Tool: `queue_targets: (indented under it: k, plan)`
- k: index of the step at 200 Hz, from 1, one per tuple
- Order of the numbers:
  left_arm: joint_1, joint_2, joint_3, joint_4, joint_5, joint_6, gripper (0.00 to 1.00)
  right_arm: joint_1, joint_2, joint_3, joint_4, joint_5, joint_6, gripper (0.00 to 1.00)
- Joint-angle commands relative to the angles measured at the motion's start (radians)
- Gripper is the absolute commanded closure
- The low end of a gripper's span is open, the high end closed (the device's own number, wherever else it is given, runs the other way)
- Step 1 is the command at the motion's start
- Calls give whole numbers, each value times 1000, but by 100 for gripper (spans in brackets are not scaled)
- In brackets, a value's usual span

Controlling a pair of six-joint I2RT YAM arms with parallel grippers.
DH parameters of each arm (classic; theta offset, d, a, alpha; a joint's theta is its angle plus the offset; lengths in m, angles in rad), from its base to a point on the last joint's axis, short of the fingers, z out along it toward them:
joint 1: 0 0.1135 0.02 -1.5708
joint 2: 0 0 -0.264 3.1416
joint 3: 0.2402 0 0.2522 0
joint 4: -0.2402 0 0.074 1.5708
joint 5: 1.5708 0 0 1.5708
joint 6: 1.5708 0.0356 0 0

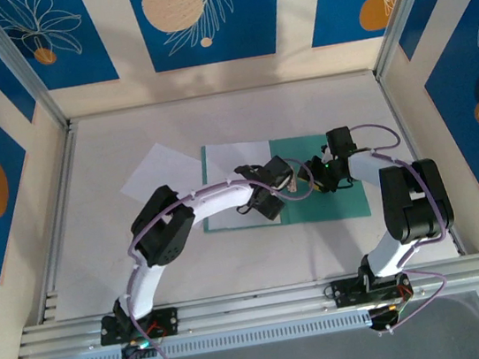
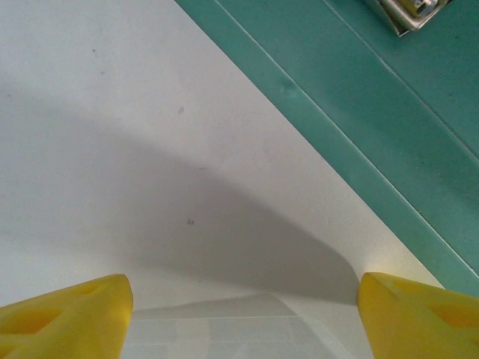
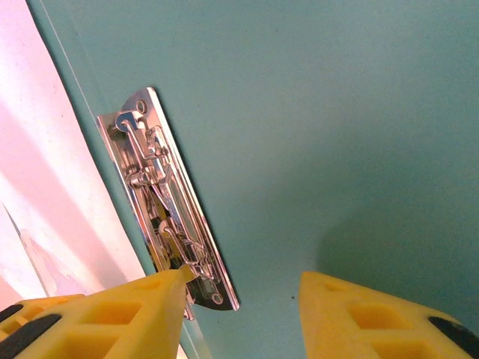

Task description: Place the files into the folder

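Right fingers (image 3: 112,318) at silver clip (image 3: 165,202); overhead, loose sheet (image 1: 153,169).

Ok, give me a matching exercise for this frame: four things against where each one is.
Things:
1 metal clip
2 loose paper sheet
3 left gripper
4 right gripper

Places:
A on the table, left of the folder
B over the white sheet lying on the folder
C beside one end of the clip
D inside the folder, next to its fold

Pairs: 1-D, 2-A, 3-B, 4-C
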Motion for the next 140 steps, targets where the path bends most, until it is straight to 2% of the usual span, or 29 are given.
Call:
queue_targets:
  k: [1, 75, 140]
  plan:
    - [8, -3, -27, -88, -41, 9, 21, -6, -4, -10, -18, -1, -2, 54]
    - [38, -75, 28, -55, 1, -83, 19, -8, 10, 0, -18, -4, -6, 55]
    - [130, -69, 4, 106, 99, -192, 34, -4, 12, 0, -21, -4, -8, 55]
